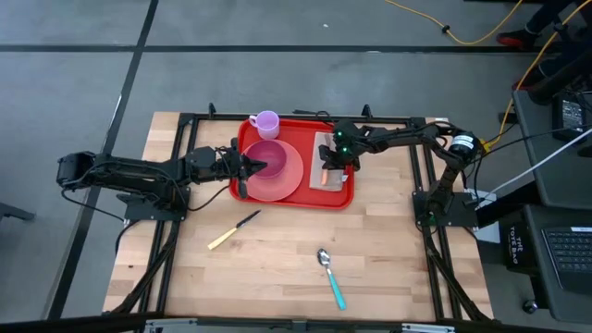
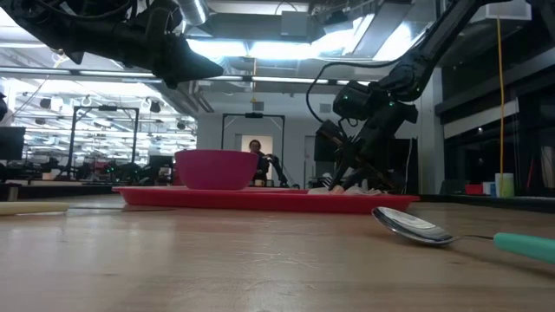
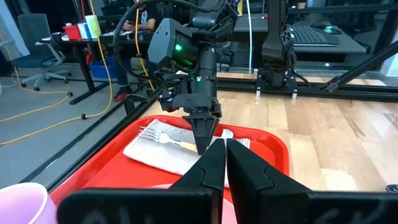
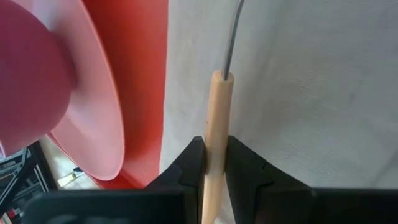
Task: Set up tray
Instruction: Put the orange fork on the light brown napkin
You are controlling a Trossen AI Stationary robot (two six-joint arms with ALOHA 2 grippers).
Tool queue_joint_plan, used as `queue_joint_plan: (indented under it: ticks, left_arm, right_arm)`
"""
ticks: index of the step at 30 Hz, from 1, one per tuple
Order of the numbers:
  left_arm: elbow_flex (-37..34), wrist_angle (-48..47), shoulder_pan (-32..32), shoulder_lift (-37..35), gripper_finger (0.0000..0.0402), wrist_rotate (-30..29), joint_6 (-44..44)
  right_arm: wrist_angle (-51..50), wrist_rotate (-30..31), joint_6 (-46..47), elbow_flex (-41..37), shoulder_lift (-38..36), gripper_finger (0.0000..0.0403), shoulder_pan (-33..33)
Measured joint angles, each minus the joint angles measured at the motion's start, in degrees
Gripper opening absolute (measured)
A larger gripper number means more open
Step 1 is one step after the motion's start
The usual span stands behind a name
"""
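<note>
The red tray [image 1: 298, 126] lies at the table's far middle. On it are a pink plate [image 1: 292, 174] with a magenta bowl [image 1: 268, 155], a lilac cup [image 1: 266, 121] in its far left corner, and a white napkin [image 1: 329, 178] on its right side. A fork with a wooden handle [image 3: 151, 134] lies on the napkin. My right gripper [image 1: 339, 159] is shut on the fork. My left gripper [image 1: 259, 166] is shut with nothing in it. It hovers well above the bowl [image 2: 212, 169]. My right gripper pinches the fork's wooden handle [image 4: 216, 118] by its two sides between its fingers, short of the metal neck [image 4: 232, 37]. The fingers [image 3: 203, 134] slant steeply down from the table's right. The fork's tines [image 3: 147, 132] rest on the napkin.
A knife with a yellow handle [image 1: 233, 231] lies on the bare wood near the tray's left corner. A spoon with a teal handle [image 1: 330, 276] lies toward the table's near edge. Black frame rails [image 1: 421, 176] run along both sides of the table.
</note>
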Motion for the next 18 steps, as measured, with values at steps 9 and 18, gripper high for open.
queue_joint_plan:
  ticks: [9, 18]
  left_arm:
    - [0.0, 0.0, 0.0, 0.0, 0.0006, 0.0, 0.0]
    - [0.0, 0.0, 0.0, 0.0, 0.0010, 0.0, 0.0]
  right_arm:
    - [0.0, 0.0, -0.7, 0.0, 0.0, 0.0052, 0.0]
    - [0.0, 0.0, -0.5, 0.0, 0.0, 0.0074, 0.0]
